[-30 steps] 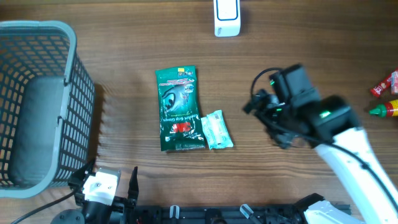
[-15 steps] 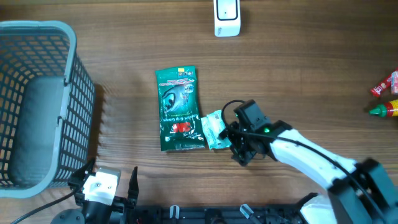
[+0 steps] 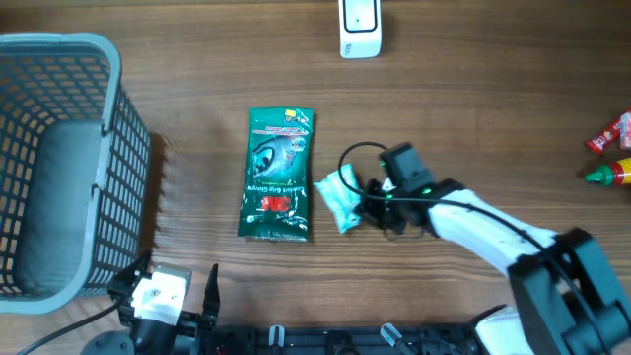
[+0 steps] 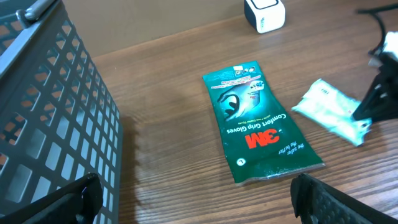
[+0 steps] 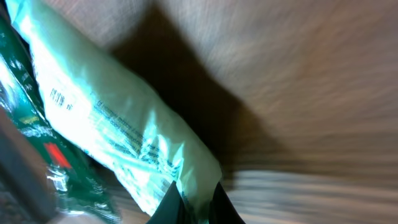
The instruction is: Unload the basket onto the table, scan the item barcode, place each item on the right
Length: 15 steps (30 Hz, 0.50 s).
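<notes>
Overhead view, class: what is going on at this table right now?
The right tool is shut on one end of the pale green packet, next to the green glove pack. The left tool hangs open near the basket, touching nothing. The white scanner stands at the far edge, away from both.

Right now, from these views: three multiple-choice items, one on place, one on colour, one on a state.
1. The pale packet lies: A left of the glove pack; B right of it; C on top of it.
2. The glove pack is mainly: A green; B blue; C orange.
3. The right hand is: A open wide; B shut on the glove pack; C shut on the pale packet.
B: overhead shows it off the pack's right edge. A: green wrapper. C: the wrist view shows it pinching the packet's end.
</notes>
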Each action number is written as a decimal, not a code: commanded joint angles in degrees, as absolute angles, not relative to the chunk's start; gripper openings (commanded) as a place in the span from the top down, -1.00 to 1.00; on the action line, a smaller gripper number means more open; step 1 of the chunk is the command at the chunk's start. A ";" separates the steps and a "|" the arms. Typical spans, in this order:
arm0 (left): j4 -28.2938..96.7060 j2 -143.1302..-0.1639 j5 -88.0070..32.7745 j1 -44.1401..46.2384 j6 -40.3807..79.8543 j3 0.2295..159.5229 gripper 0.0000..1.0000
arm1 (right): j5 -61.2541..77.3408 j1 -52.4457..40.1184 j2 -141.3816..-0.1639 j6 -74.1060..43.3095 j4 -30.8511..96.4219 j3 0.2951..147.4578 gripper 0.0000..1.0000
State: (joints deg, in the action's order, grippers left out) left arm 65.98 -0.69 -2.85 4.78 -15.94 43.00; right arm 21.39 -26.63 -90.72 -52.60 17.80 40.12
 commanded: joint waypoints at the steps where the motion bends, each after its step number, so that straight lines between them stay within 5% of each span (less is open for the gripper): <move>1: 65.67 -0.25 -3.11 5.04 -16.23 43.05 -1.00 | 9.17 -22.15 -84.42 -25.15 24.91 42.15 0.35; 4: 65.67 -0.25 -3.11 5.04 -16.23 43.05 -1.00 | 7.68 -20.58 -79.72 -25.06 31.05 44.69 -0.45; 7: 65.67 -0.25 -3.11 5.04 -16.23 43.05 -1.00 | 7.90 -20.60 -76.05 -28.38 34.76 48.14 -0.63; 8: 65.67 -0.25 -3.11 5.04 -16.23 43.05 -1.00 | 8.12 -20.60 -74.43 -30.46 35.77 49.74 -0.50; 9: 65.67 -0.25 -3.11 5.04 -16.23 43.05 -1.00 | 9.15 -20.60 -73.34 -31.75 35.42 50.28 -0.10; 10: 65.67 -0.27 -3.11 5.04 -16.23 43.05 -1.00 | 11.42 -20.60 -72.07 -35.73 34.41 50.30 0.73; 11: 65.67 -0.25 -3.11 5.04 -16.23 43.05 -1.00 | 11.62 -20.67 -72.16 -40.77 34.35 50.24 0.91; 15: 65.67 -0.27 -3.11 5.04 -16.23 43.05 -1.00 | 11.60 -21.87 -80.53 -54.39 34.06 49.58 0.91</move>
State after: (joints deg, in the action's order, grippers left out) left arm 65.98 -0.69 -2.85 4.78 -15.94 43.00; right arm 10.94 -20.75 -74.96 -44.31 34.26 49.63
